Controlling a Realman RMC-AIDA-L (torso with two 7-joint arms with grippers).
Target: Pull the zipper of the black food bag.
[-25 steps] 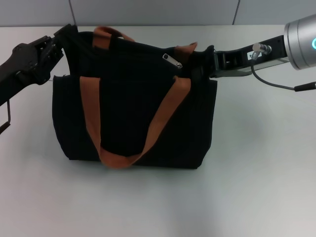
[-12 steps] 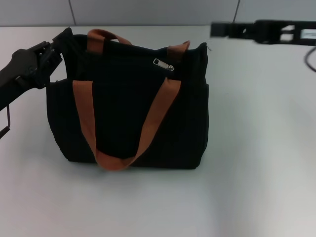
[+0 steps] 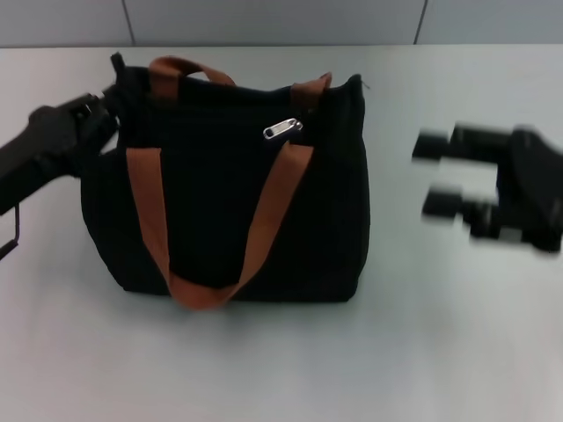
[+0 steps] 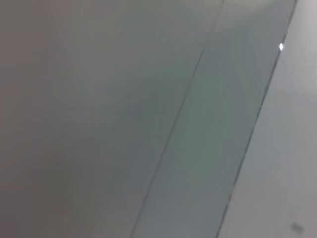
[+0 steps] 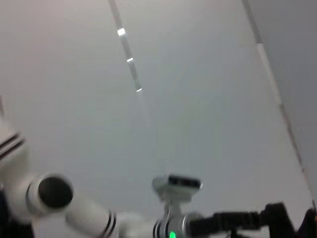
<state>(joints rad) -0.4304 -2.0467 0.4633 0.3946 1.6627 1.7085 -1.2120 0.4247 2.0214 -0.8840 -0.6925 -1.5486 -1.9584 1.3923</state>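
Bag upright on table, left pincer at its top corner, right pincer off to the side.

Bag (image 3: pixel 224 189) stands mid-table (image 3: pixel 281 369), 1 orange strap (image 3: pixel 145 207) hanging down its near face. Zipper (image 3: pixel 282 129) lies on the bag's top edge, toward the bag's right end, just above the right-hand strap leg, nothing touching it. Left pincer (image 3: pixel 113 104) is against the bag's upper left corner; cannot tell if its fingers are pinching fabric. Right pincer (image 3: pixel 440 174) hangs well clear of the bag's right side, blurred, 2 fingers spread, holding nothing. Wrist views show no bag.
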